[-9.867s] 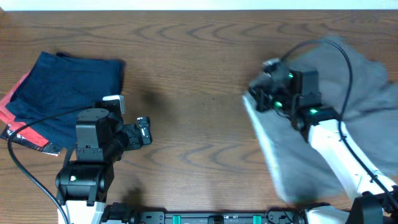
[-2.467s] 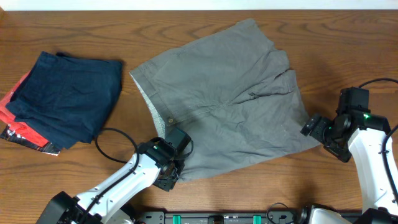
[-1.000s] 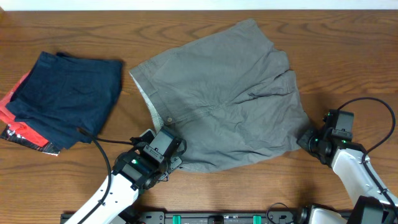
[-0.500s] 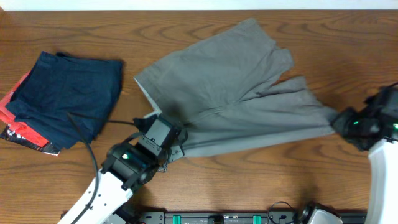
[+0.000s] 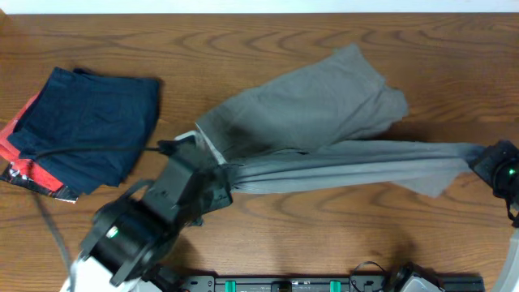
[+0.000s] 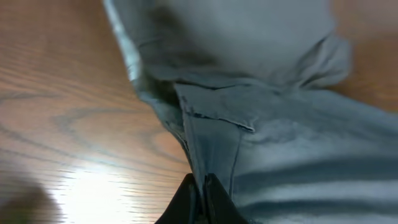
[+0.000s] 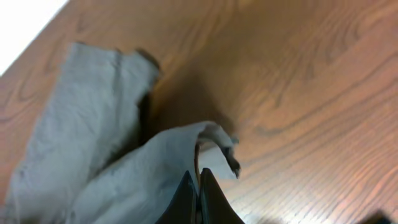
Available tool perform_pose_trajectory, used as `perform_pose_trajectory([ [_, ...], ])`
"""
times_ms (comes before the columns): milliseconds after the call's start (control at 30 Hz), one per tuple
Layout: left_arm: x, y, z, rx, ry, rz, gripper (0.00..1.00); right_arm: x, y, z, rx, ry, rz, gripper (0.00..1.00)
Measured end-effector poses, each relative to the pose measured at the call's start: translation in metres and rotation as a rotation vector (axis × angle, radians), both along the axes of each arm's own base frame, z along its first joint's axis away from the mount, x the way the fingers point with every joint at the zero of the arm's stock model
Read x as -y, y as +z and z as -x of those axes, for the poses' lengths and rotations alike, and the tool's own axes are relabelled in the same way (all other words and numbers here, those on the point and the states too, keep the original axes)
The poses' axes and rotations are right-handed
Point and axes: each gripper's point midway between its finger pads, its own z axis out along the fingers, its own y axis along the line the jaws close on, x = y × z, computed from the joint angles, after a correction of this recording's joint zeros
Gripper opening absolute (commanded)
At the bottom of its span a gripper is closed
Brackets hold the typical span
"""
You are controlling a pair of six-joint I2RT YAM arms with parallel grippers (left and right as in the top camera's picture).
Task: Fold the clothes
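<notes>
wrist views show left claw and right claw pinched onto shorts, apparently stretched taut overhead.

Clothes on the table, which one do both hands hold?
The grey shorts, stretched between left hand and right hand; the navy garment and red garment lie apart, untouched.

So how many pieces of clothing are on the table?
4: grey shorts stretched across centre and right, navy garment folded at left, red garment under it, black-and-white patterned piece under the red one. More could be hidden beneath.
</notes>
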Motion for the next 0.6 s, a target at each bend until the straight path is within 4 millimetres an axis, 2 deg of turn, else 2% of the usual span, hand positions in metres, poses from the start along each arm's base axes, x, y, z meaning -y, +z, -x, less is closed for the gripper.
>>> perform_pose_trajectory([
  [133,-0.006,0.016,0.006,0.060,0.008,0.040,0.06,-0.005,0.019,-0.019,0.100,0.074,0.023,0.01],
  [200,-0.011,0.018,0.004,0.083,0.026,0.029,0.06,-0.012,0.031,-0.036,0.172,0.138,0.035,0.01],
  [367,-0.018,0.012,-0.018,0.113,0.100,-0.058,0.06,-0.034,0.052,-0.085,0.301,0.295,0.084,0.01],
  [467,-0.023,-0.003,-0.036,0.083,0.164,-0.137,0.06,-0.050,0.049,-0.117,0.324,0.371,0.090,0.01],
  [600,-0.033,-0.024,-0.066,0.046,0.273,-0.212,0.06,-0.072,0.026,-0.163,0.318,0.457,0.083,0.01],
])
